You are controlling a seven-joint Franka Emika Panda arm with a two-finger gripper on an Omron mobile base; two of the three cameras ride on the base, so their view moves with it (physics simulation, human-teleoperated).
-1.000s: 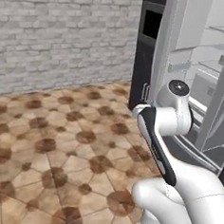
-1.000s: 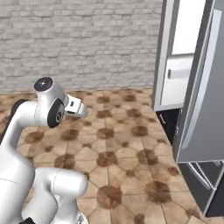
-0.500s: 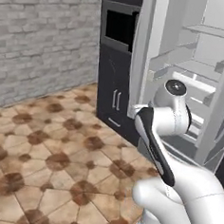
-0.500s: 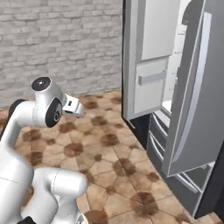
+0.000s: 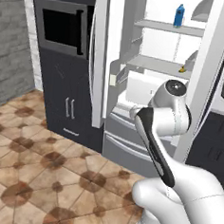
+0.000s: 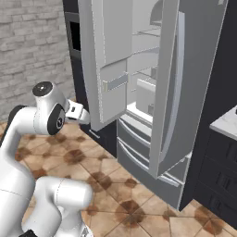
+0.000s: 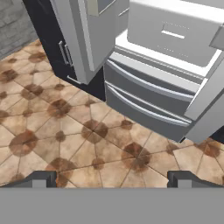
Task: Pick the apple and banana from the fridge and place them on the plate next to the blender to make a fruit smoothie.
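Observation:
The fridge (image 5: 155, 65) stands in front of me with both grey doors swung open, showing white walls, shelves and drawers (image 7: 166, 30). A small yellow thing, the banana (image 5: 182, 69), lies at the front edge of a middle shelf. The apple, the plate and the blender are out of view. My gripper (image 7: 112, 179) is open with nothing between its fingertips (image 7: 41, 179). It hangs over the tiled floor, short of the grey bottom drawers (image 7: 144, 100). In the right base view the hand (image 6: 78, 113) reaches toward the left fridge door (image 6: 106, 60).
A blue bottle (image 5: 179, 14) stands on the top shelf. A black built-in microwave (image 5: 61, 26) sits in dark cabinets left of the fridge. The right door (image 6: 185, 83) juts far out. A pale counter edge (image 6: 227, 122) is at the right, a brick wall (image 6: 28, 46) at the left.
The base has swung round, so both base views have shifted from brick wall and floor to the open fridge, now close ahead. The arm's pose is the same and the gripper stays open.

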